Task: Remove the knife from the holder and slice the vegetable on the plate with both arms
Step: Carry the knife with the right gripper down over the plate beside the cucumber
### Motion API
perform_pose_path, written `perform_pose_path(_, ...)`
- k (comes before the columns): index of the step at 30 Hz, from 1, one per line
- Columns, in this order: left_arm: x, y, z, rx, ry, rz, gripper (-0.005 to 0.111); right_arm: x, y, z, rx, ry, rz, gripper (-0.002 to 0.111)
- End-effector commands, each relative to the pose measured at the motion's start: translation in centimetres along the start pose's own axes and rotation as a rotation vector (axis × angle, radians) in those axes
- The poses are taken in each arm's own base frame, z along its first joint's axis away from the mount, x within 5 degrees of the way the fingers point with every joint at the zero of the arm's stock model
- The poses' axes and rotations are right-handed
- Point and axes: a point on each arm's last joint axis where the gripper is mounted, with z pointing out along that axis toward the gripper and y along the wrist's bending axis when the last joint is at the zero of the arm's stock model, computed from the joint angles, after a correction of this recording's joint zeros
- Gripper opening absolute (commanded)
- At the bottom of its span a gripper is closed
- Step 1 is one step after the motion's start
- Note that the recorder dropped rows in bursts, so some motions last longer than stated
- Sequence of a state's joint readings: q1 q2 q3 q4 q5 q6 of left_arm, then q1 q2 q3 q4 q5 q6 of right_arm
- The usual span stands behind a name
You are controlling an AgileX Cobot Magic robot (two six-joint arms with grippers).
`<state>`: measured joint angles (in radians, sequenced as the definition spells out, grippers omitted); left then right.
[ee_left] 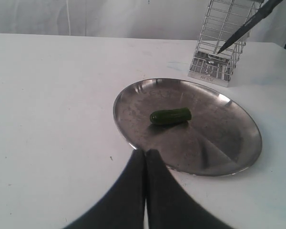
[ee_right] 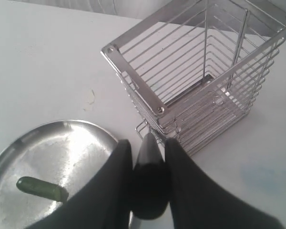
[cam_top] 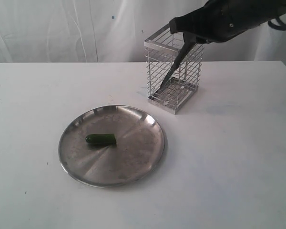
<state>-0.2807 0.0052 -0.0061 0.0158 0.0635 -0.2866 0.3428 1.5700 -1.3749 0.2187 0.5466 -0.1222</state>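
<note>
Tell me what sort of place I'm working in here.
Probably a staged lab tabletop, not a real kitchen: a bare white table before a white curtain backdrop, holding only a steel plate and a wire holder.

Bright, even, diffuse light, shadows soft and faint. Soft glare streaks on plate (cam_top: 133,162), small glints on holder (cam_top: 152,45) rim. Exterior view slightly soft, whites near blown out. Wrist views: fingers (ee_left: 133,195) close-up, blurred, dark

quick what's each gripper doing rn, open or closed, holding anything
Left gripper: closed, holding nothing.
Right gripper: closed on the knife handle, blade slanting down in front of the holder.
</note>
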Motion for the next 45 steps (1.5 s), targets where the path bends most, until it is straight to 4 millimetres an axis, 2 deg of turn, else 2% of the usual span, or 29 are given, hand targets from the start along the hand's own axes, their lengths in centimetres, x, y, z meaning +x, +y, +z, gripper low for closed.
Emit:
perform_pose_path(1,0.2,0.0,0.0,0.002,0.002,-0.010,0.000,-0.3,0.3,-3.2,-0.003,-0.003,-0.031,0.000)
perform_pose_path(5,0.2,0.0,0.0,0.002,0.002,-0.010,0.000,0.0,1.0,-5.6,-0.017,-0.030,-0.043,0.000)
perform_pose_path(10,0.2,0.0,0.0,0.002,0.002,-0.010,0.000,1.4,2.6,-8.4,-0.058,-0.061,-0.076,0.000)
perform_pose_path(15,0.2,0.0,0.0,0.002,0.002,-0.010,0.000,3.9,5.5,-9.2,-0.147,-0.076,-0.178,0.000)
perform_pose_path(20,0.2,0.0,0.0,0.002,0.002,-0.010,0.000,6.2,8.3,-8.0,-0.222,-0.220,-0.222,0.000)
perform_pose_path(25,0.2,0.0,0.0,0.002,0.002,-0.010,0.000,7.7,9.7,-5.9,-0.247,-0.334,-0.227,0.000)
perform_pose_path(31,0.2,0.0,0.0,0.002,0.002,-0.010,0.000,10.0,10.3,-2.1,-0.232,-0.335,-0.244,0.000)
perform_pose_path(34,0.2,0.0,0.0,0.002,0.002,-0.010,0.000,12.0,10.3,0.8,-0.207,-0.349,-0.249,0.000)
perform_pose_path(38,0.2,0.0,0.0,0.002,0.002,-0.010,0.000,13.8,10.3,3.1,-0.193,-0.297,-0.261,0.000)
perform_pose_path(41,0.2,0.0,0.0,0.002,0.002,-0.010,0.000,14.7,10.6,4.1,-0.196,-0.254,-0.263,0.000)
perform_pose_path(45,0.2,0.0,0.0,0.002,0.002,-0.010,0.000,16.0,11.5,4.6,-0.222,-0.177,-0.292,0.000)
